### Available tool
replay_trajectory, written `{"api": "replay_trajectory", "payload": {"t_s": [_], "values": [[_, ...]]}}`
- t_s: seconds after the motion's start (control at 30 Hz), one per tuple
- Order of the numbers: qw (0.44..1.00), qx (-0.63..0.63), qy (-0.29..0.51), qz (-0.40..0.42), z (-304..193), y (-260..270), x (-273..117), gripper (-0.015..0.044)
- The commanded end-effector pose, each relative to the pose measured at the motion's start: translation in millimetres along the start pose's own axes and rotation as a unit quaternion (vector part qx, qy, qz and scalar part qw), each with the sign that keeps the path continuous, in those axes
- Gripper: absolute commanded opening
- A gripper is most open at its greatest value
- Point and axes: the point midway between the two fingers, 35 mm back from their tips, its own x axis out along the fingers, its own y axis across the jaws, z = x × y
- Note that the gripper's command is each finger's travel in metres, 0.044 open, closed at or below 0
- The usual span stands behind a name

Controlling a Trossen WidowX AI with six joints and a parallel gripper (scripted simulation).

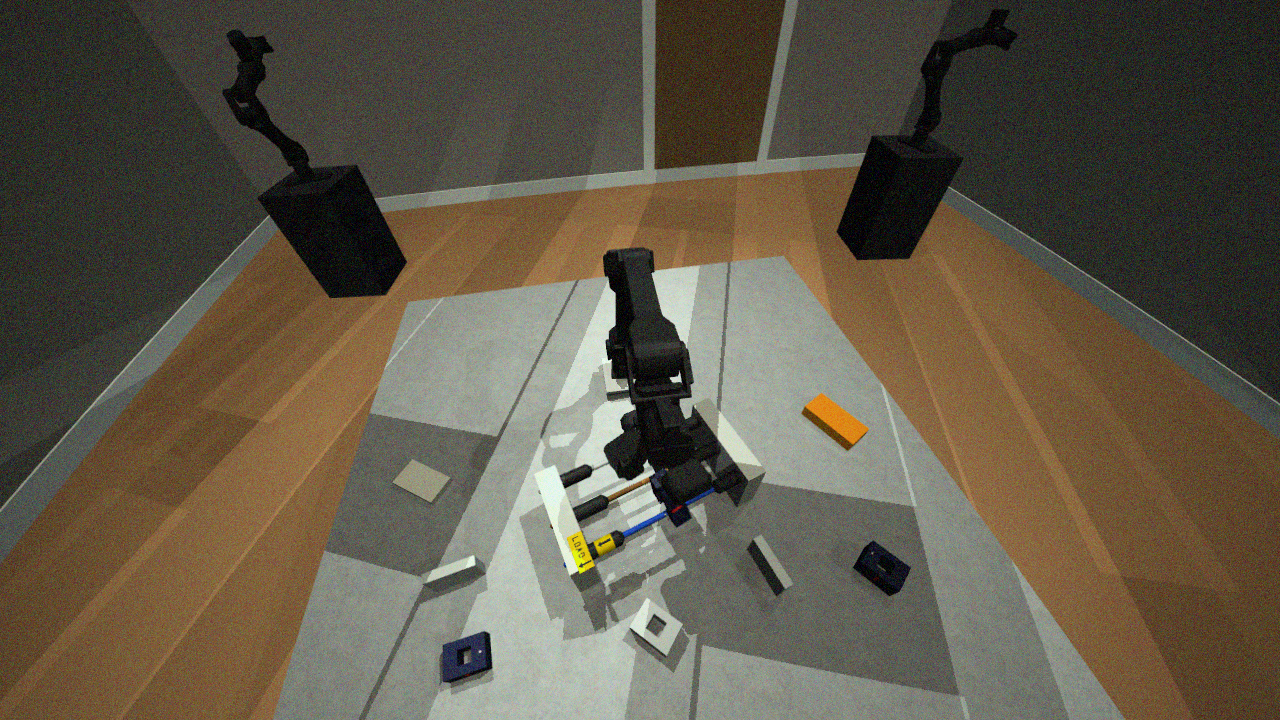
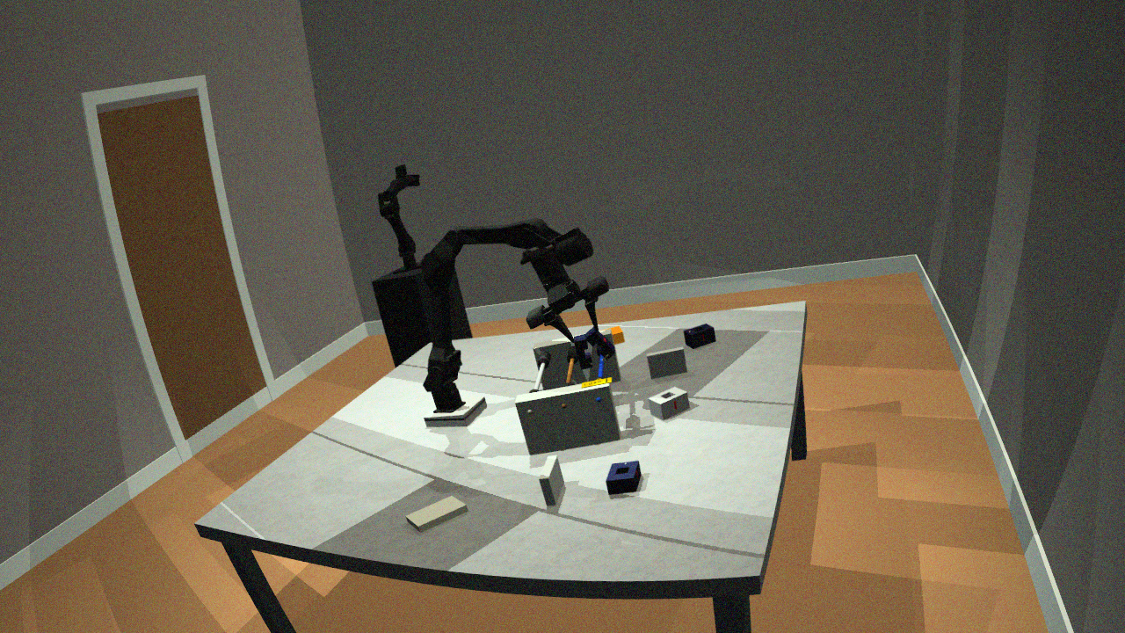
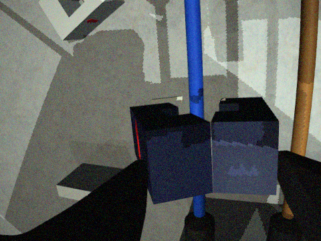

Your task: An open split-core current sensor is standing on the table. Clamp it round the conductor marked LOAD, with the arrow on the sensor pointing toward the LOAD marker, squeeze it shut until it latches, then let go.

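Observation:
The dark blue split-core sensor [image 1: 680,514] [image 3: 178,164] has a red mark on one side; the arrow's direction is unreadable. My gripper [image 1: 675,497] [image 2: 584,337] [image 3: 210,165] is shut on the sensor. Its far side shows a gap between its two halves. The blue conductor [image 1: 640,523] [image 2: 601,367] [image 3: 194,50] runs under the sensor, in line with that gap. The sensor's body hides whether the conductor lies inside. The yellow LOAD marker [image 1: 580,550] [image 2: 596,382] is on the end block, beside a yellow arrow tag [image 1: 605,543].
The brown conductor [image 1: 631,489] [image 2: 569,369] [image 3: 305,67] runs alongside, between end blocks [image 1: 552,501] [image 2: 566,425]. Dark blue boxes [image 1: 452,667] [image 1: 870,555], a white holed box [image 1: 664,640] [image 2: 670,408], an orange block [image 1: 835,420] and pale slabs [image 1: 421,480] [image 1: 769,564] stand around.

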Motion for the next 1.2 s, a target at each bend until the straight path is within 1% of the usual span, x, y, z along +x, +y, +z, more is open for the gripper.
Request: {"api": "replay_trajectory", "payload": {"t_s": [0.0,0.87,1.17], "values": [[1.0,0.005,0.003,-0.001,-1,0,8,0.0],[1.0,0.005,0.004,-0.001,-2,-1,50,0.0],[1.0,0.001,0.002,0.0,-1,0,46,0.0]]}}
